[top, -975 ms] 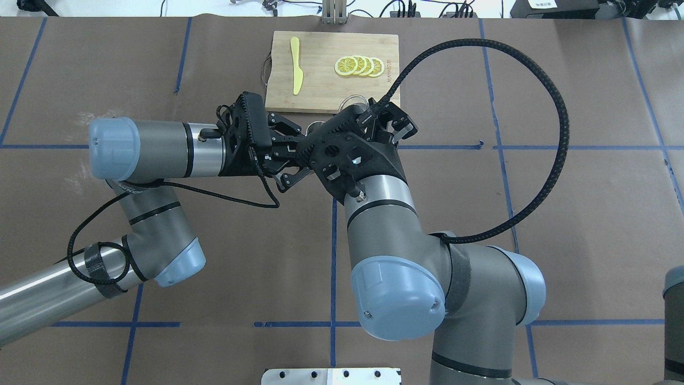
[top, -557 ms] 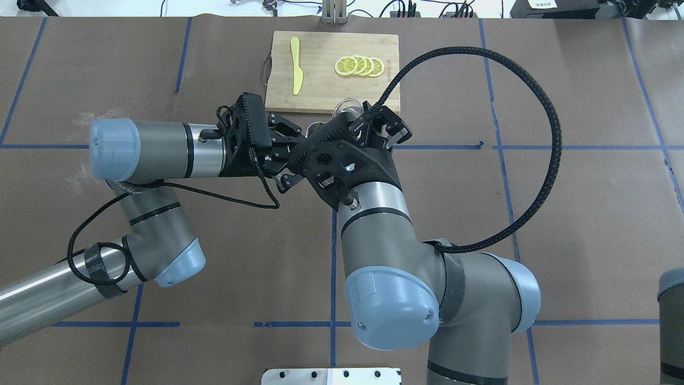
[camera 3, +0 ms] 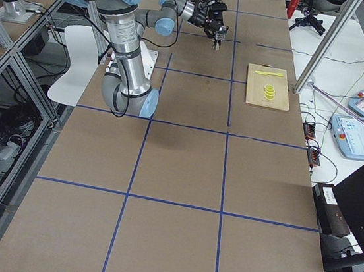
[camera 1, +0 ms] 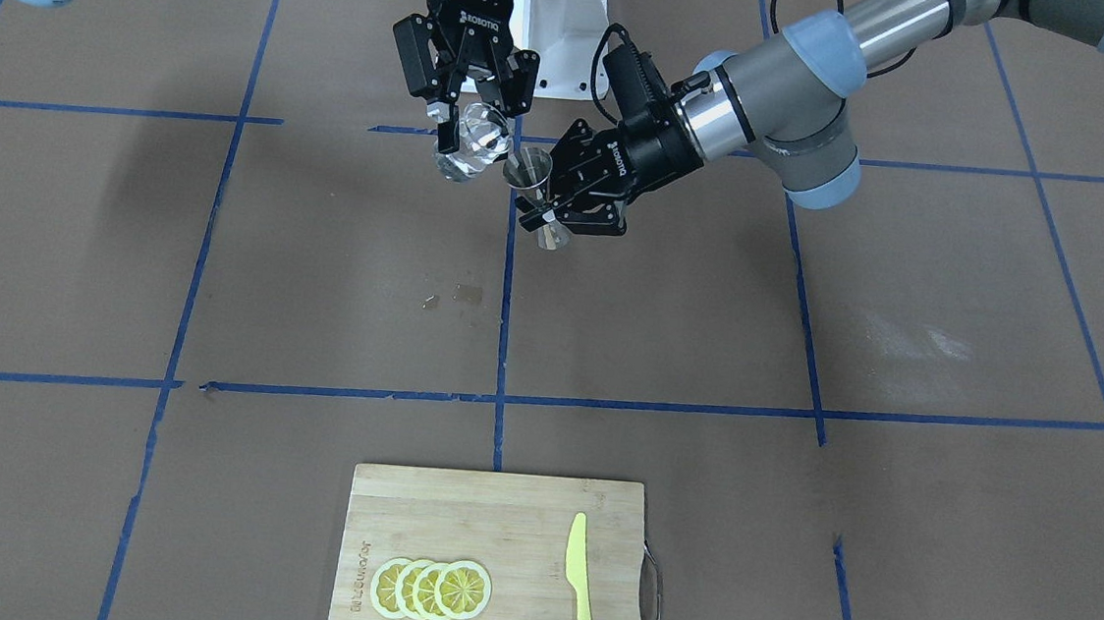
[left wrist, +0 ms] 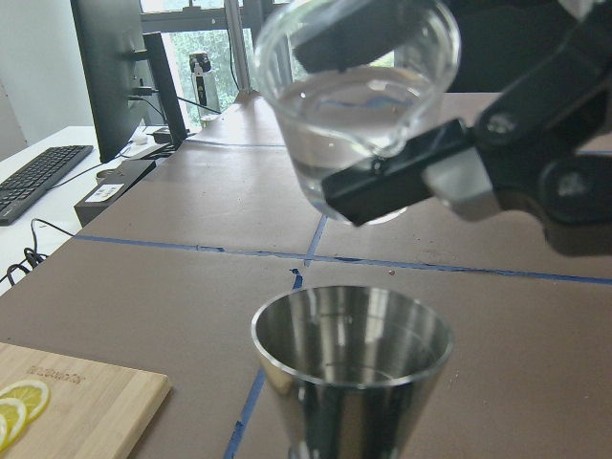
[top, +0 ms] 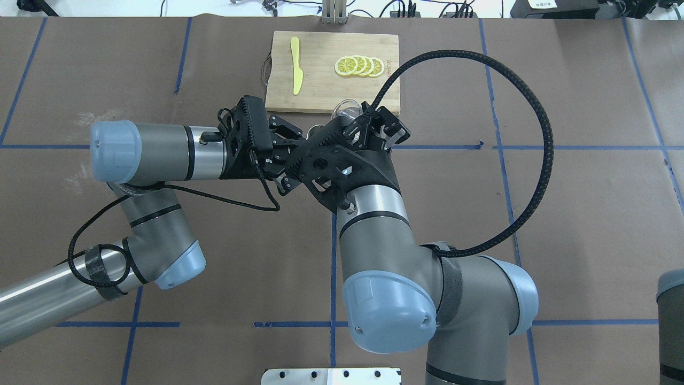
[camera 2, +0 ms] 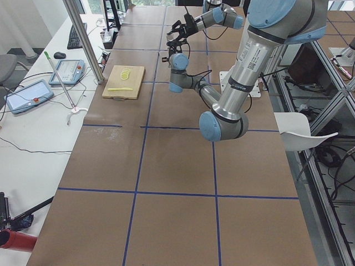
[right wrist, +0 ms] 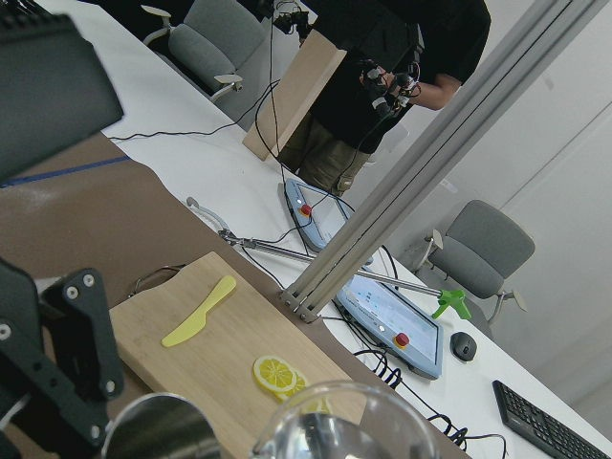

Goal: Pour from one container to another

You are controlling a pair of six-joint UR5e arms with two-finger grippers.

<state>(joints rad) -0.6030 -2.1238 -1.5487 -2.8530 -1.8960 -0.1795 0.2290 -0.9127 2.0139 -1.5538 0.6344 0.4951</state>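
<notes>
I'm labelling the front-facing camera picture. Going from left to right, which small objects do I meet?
Glass cup → metal jigger → yellow knife. The lemon slices overlap the cup sideways, so I leave them out.

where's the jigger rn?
Front view, top centre near the robot's base: the jigger is upright, off the table in the left hand, just right of and a little below the tilted cup in the right hand.
</notes>
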